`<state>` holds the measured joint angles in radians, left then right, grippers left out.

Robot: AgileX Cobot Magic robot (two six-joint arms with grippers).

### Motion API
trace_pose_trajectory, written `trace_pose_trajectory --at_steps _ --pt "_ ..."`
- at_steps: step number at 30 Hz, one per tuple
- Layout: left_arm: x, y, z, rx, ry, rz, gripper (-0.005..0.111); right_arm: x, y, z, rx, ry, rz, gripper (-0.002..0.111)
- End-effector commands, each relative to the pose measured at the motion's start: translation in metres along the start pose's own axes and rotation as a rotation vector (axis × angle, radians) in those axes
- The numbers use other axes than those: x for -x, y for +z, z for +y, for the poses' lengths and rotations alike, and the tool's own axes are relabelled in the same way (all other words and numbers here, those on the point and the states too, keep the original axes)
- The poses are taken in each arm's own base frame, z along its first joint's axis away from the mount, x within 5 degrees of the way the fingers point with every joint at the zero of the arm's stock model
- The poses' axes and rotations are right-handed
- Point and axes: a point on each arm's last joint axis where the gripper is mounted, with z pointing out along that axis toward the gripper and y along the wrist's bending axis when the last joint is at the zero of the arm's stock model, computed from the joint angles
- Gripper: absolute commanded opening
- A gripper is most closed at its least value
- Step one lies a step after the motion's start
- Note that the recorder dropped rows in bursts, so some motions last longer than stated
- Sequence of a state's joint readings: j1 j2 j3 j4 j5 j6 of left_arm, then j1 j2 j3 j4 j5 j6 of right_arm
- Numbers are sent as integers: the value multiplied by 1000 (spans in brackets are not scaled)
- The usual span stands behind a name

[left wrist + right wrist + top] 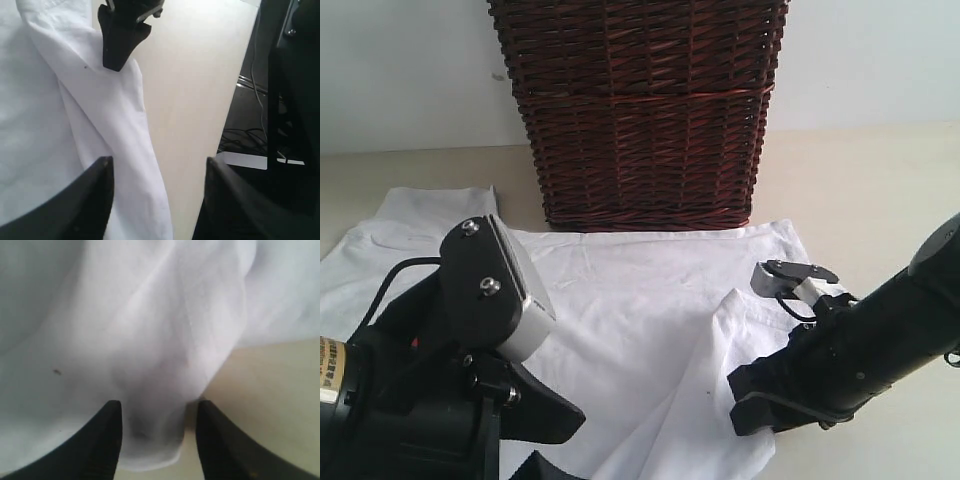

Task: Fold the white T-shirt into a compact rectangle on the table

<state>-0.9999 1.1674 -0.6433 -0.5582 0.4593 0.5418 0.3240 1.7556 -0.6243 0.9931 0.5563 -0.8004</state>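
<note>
Nearest to me is my left arm, low at the front left of the bench [860, 180], its wrist camera box [515, 290] tilted up. The left hand [159, 162] is spread wide, its two black fingers [95, 195] apart and pinching nothing. Between them I see the doubled side edge of the white T-shirt [640, 300] with bare bench beside it. I cannot tell whether the fingertips touch the cloth. Past the bench's edge in that wrist view, dark cables [250, 135] lie lower down.

A little further in, on the right, my right hand [157, 405] is part open around a bunched fold of the shirt's side edge. Cloth lies between its fingers, with a gap left beside the right-hand one. From there the fabric rises in a small peak. A tiny dark speck [56, 372] sits on the cloth near the fingers.

The T-shirt lies spread across the middle of the bench, mostly flat with soft creases, one sleeve [440, 205] showing at the far left. Its far edge lies right at the foot of the dark brown wicker basket [640, 110], which stands upright at the back of the bench. Behind the basket is a plain pale wall [410, 70].
</note>
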Motion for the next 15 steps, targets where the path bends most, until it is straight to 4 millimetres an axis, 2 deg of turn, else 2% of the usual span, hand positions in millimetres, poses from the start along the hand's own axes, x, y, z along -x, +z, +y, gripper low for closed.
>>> trace_pose_trajectory --at_steps 1,3,5,9,15 --pt "1 -2 1 9 -7 -18 54 -2 -5 -3 -55 -25 26 45" --pt "1 -2 1 9 -7 -18 54 -2 -7 -2 -58 -13 14 42" --pt "1 -2 1 9 -7 -18 54 -3 -6 -2 -56 -9 18 31" --pt "1 -2 1 9 -7 -18 54 -14 1 -4 -32 -56 85 0" --pt "1 -2 1 9 -5 -18 54 -18 -7 7 52 -100 91 0"
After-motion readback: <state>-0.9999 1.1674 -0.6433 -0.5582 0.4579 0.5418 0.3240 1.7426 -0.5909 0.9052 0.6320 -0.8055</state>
